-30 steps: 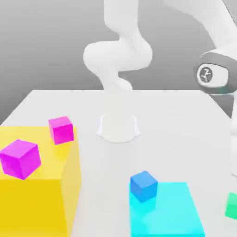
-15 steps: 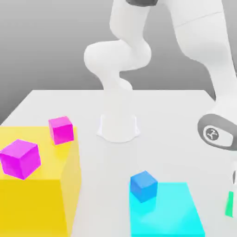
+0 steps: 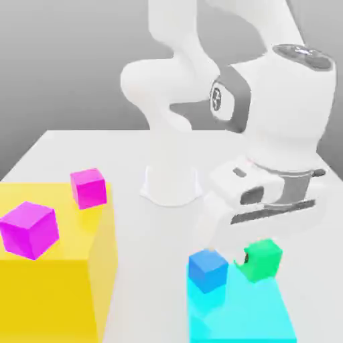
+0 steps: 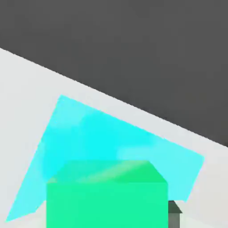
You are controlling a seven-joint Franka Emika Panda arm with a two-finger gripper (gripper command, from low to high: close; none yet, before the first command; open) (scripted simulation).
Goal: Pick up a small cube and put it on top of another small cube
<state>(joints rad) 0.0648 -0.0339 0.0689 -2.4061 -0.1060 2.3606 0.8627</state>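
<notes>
As we hover, gripper (image 3: 250,258): pinching green cube (image 3: 263,260).
Smaller magenta cube (image 3: 88,189): on yellow block (image 3: 47,295), exterior view's left.

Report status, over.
Gripper shut on small green cube. Small hot-pink cube, bare-topped, on large yellow block. Small blue cube nearby, possibly in the way.
</notes>
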